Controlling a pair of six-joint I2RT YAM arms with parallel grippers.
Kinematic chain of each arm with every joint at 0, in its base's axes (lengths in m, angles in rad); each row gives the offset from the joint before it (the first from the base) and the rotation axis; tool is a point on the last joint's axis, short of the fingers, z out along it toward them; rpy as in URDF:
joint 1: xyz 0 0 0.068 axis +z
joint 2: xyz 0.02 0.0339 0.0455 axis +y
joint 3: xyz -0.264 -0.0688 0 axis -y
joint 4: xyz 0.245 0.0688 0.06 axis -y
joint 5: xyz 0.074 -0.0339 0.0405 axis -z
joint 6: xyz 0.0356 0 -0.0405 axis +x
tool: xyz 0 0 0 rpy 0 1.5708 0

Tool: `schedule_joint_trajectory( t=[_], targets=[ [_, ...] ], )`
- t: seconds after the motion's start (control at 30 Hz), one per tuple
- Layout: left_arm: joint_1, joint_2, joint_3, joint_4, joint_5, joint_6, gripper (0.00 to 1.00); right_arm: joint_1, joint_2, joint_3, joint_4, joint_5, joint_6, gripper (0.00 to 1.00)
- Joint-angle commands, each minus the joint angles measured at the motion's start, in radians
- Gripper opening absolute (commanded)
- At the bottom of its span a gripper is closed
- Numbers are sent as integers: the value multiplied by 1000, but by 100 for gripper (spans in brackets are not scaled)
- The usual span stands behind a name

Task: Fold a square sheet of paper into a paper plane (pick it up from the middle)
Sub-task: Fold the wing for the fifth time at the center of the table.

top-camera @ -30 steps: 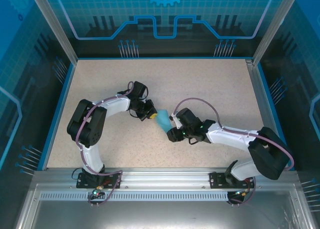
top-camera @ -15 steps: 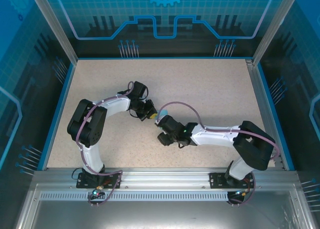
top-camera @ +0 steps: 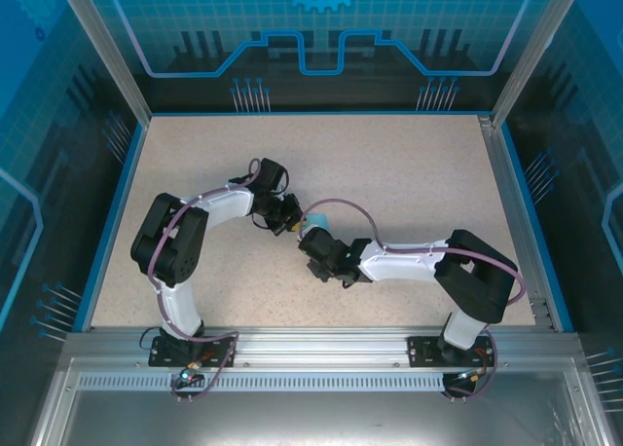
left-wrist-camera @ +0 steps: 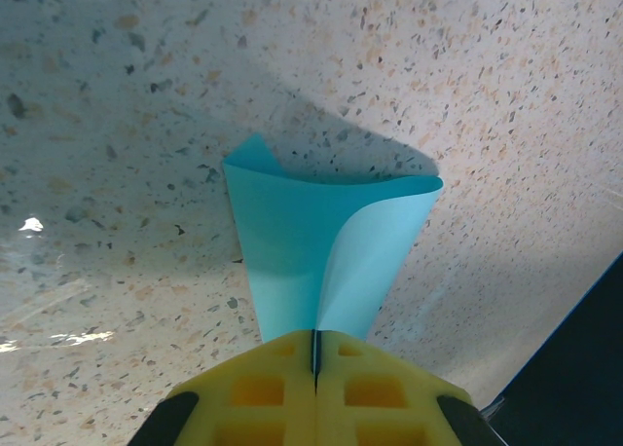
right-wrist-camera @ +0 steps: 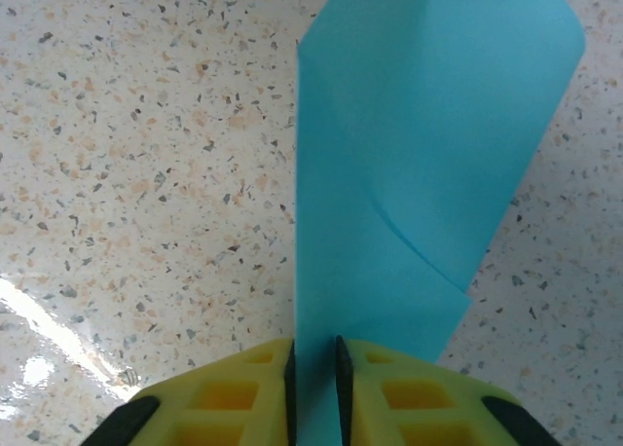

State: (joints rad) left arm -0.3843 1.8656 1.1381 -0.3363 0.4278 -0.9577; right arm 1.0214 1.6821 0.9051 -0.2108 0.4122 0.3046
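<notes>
The square sheet of paper [top-camera: 316, 219] [left-wrist-camera: 321, 251] [right-wrist-camera: 409, 154], plain cyan and curled into a loose fold, hangs just above the middle of the speckled table [top-camera: 409, 164]. The left gripper [top-camera: 289, 222] [left-wrist-camera: 314, 344] pinches one edge, jaws fully together. The right gripper [top-camera: 311, 240] [right-wrist-camera: 313, 353] has its jaws nearly together on the opposite edge. Behind, a blue back panel [top-camera: 321, 37] bears circuit lines and a gear graphic.

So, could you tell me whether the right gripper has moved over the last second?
Yes. The right gripper has slid left, away from the table's right rail, toward the left gripper.
</notes>
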Motion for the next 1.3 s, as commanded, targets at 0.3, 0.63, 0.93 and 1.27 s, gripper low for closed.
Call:
schedule_joint_trajectory(
  t=[0.3,0.63,0.93,1.27],
  targets=[
    [-4,-59,-1,-32,7,18,0,-52,-85,-64,59,-127,4,2],
    [-1,-109,-15,-25,-6,14,37,-224,-141,-168,202,-518,2,1],
    [0,-201,-56,-26,-68,27,50,-315,-108,-198,286,-733,37,1],
    [-4,-209,-76,33,-35,36,55,-364,-81,-236,374,-826,75,1]
  ],
)
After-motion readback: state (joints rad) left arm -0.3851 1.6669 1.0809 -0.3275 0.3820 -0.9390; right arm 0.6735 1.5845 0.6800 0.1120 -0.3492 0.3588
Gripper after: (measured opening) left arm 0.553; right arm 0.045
